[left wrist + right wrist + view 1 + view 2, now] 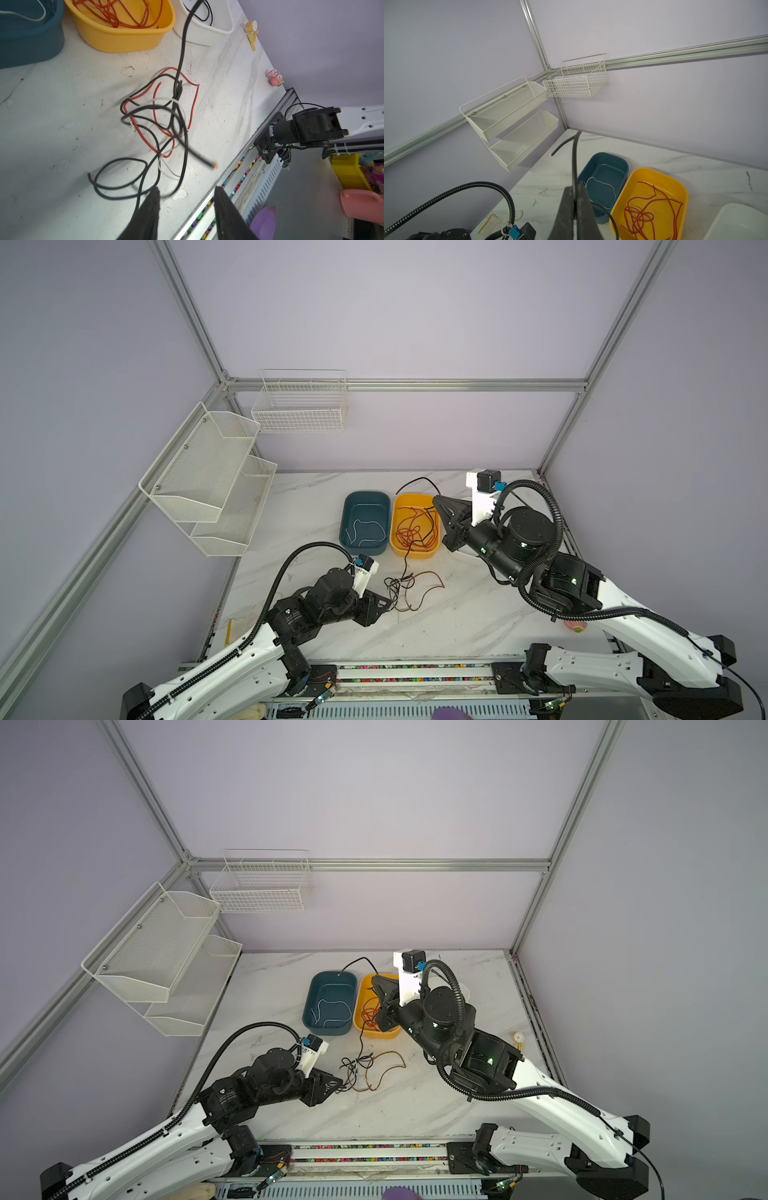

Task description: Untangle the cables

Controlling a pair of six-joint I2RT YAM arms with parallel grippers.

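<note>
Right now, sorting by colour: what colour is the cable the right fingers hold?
Black cable, best in the right wrist view.

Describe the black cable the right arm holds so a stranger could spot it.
On the marble table, find the yellow tub of red-orange cables. One black cable rises from the tangle before it, across the tub, into the shut jaws of the right gripper. It alone is lifted off the table.
</note>
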